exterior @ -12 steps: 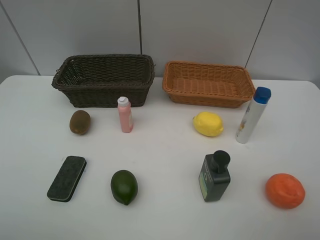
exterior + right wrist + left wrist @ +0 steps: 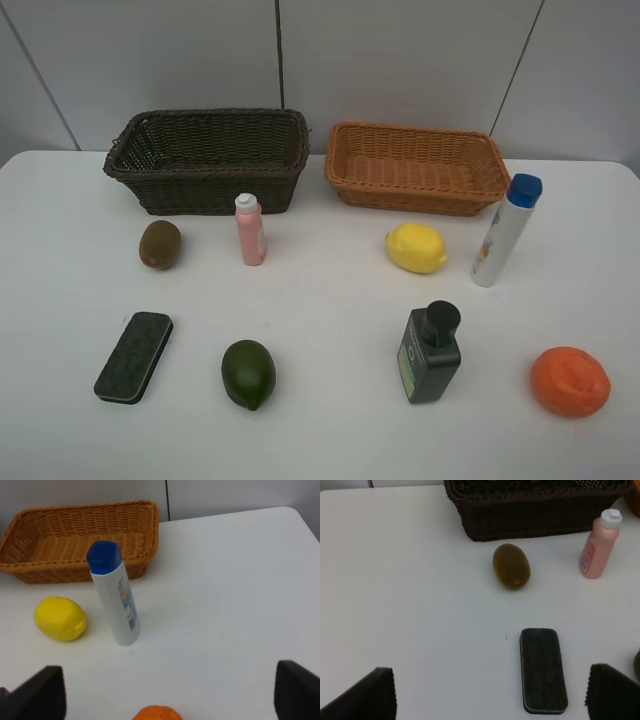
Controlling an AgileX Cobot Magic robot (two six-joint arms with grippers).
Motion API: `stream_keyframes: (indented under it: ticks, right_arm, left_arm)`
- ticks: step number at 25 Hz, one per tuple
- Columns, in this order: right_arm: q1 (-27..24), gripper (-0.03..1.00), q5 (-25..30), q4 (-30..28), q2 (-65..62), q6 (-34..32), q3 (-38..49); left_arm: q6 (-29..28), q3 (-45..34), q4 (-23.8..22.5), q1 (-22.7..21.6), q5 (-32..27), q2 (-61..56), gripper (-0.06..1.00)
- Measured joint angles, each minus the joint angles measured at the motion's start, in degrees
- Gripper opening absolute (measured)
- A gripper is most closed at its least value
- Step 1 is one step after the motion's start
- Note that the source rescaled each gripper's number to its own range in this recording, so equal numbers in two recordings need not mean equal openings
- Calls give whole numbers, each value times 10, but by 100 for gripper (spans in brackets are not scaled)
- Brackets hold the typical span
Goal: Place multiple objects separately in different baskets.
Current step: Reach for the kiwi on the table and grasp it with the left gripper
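Observation:
On the white table stand a dark brown basket [image 2: 207,158] and an orange-tan basket [image 2: 417,166], both empty. In front lie a brown kiwi [image 2: 160,244], a pink bottle [image 2: 250,230], a yellow lemon [image 2: 416,248], a white blue-capped tube [image 2: 505,231], a black flat block [image 2: 134,356], a dark green oval fruit [image 2: 248,373], a dark green black-capped bottle [image 2: 431,353] and an orange [image 2: 570,381]. No arm shows in the high view. My left gripper [image 2: 490,692] is open above the block [image 2: 543,670]. My right gripper [image 2: 167,695] is open near the tube [image 2: 114,593] and the orange [image 2: 157,713].
The table's white top [image 2: 330,300] runs to a grey panelled wall behind the baskets. In the left wrist view the kiwi [image 2: 511,566], pink bottle [image 2: 598,545] and dark basket [image 2: 535,507] lie beyond the block. In the right wrist view the lemon [image 2: 60,618] lies before the tan basket [image 2: 75,540].

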State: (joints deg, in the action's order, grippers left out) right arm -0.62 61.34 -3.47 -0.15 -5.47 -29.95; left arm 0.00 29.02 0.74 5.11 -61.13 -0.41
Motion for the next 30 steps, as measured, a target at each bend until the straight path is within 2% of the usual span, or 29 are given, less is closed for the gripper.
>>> stream_keyframes:
  ticks: [5, 9, 13, 19, 25, 30]
  right_arm:
    - [0, 98, 0, 0, 0, 0, 0]
    - [0, 98, 0, 0, 0, 0, 0]
    - [0, 98, 0, 0, 0, 0, 0]
    - [0, 98, 0, 0, 0, 0, 0]
    - [0, 98, 0, 0, 0, 0, 0]
    - [0, 98, 0, 0, 0, 0, 0]
  left_arm:
    - [-4, 0, -1, 0, 0, 0, 99]
    - [-48, 0, -22, 0, 1, 42, 99]
    - [-66, 17, -30, 0, 12, 184, 99]
    - [-68, 89, -26, 0, 85, 457, 99]
    - [-81, 230, 10, 1, 80, 724, 99]
    - [-80, 361, 21, 12, 68, 893, 99]
